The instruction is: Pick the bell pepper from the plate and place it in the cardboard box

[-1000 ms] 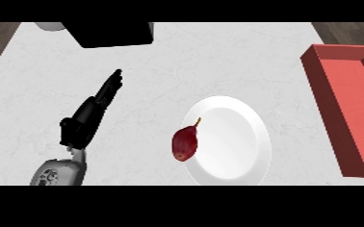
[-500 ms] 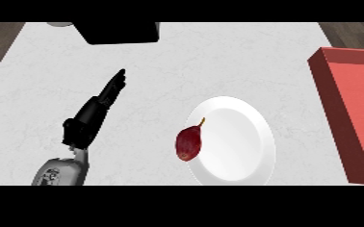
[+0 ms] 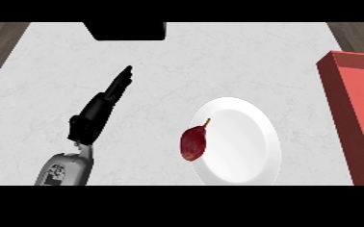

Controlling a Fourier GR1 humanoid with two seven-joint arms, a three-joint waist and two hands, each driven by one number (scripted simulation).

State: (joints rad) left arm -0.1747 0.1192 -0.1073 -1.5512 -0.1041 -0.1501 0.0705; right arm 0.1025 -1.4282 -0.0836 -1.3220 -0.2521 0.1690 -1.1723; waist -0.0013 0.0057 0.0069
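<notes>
Near the counter (image 3: 213,62)'s front-left corner: left hand (image 3: 98,105), fingers straight and together, pointing toward the far edge, holding nothing. Right of centre by the front edge: white plate (image 3: 245,144), dark red bell pepper (image 3: 192,143) lying at its left rim. Along the right edge: red box (image 3: 344,101). At the far edge: black object (image 3: 128,31).

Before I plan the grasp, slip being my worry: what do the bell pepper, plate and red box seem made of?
Bell pepper: dark red, smooth skin with a stem, likely waxy. Plate: uniform white, smooth, ceramic or plastic, undecidable. Red box: flat matte red walls, possibly coloured cardboard.
</notes>
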